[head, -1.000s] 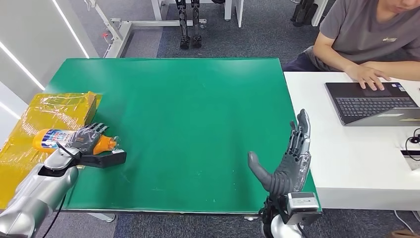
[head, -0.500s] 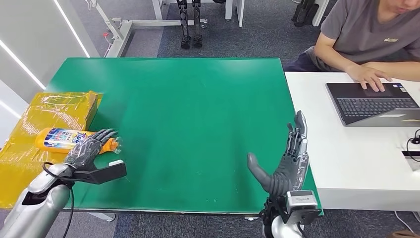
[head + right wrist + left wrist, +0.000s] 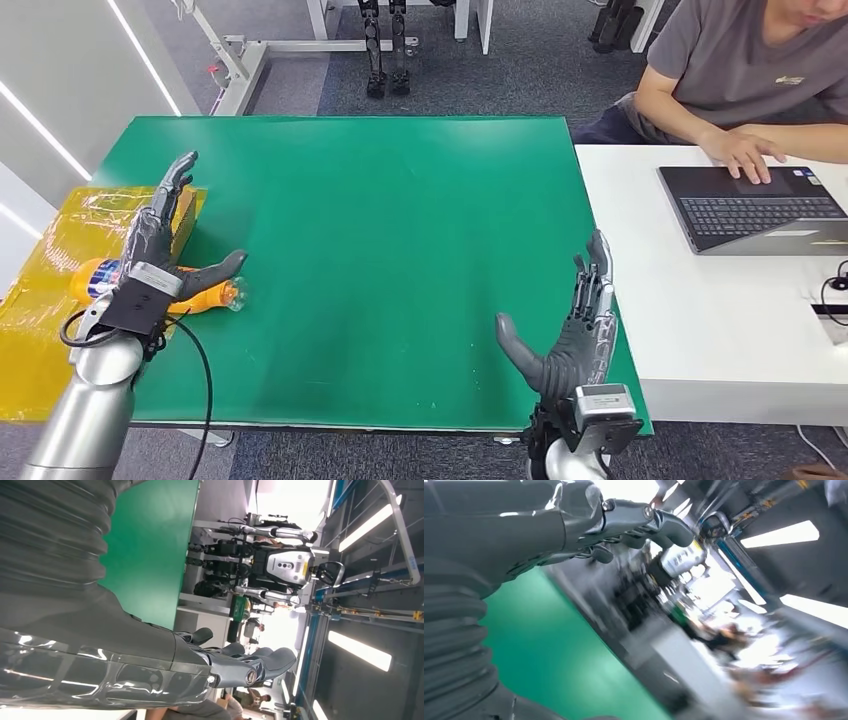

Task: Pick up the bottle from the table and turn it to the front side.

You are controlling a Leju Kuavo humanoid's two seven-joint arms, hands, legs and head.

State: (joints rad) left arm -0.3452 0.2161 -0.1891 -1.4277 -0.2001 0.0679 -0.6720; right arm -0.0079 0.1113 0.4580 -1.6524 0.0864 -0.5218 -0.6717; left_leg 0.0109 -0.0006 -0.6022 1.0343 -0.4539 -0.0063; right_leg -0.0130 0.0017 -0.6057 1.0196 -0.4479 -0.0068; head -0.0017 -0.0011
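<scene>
Orange bottle (image 3: 170,290) lies on its side at the left edge of the green surface (image 3: 380,230), partly on yellow plastic wrap (image 3: 60,290). Left hand (image 3: 160,255) is raised over it, fingers (image 3: 170,195) spread, thumb reaching toward the cap end, nothing held. Right hand (image 3: 575,335) upright near the front edge, fingers apart, empty. Person types on a laptop (image 3: 750,210).

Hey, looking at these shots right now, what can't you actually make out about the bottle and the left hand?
- Bottle: head view, the left hand covers its middle, so label side and any contact are unclear.
- Bottle's far end: head view, lost against the yellow wrapped box.
- Left wrist view: motion blur smears everything beyond the fingers.
</scene>
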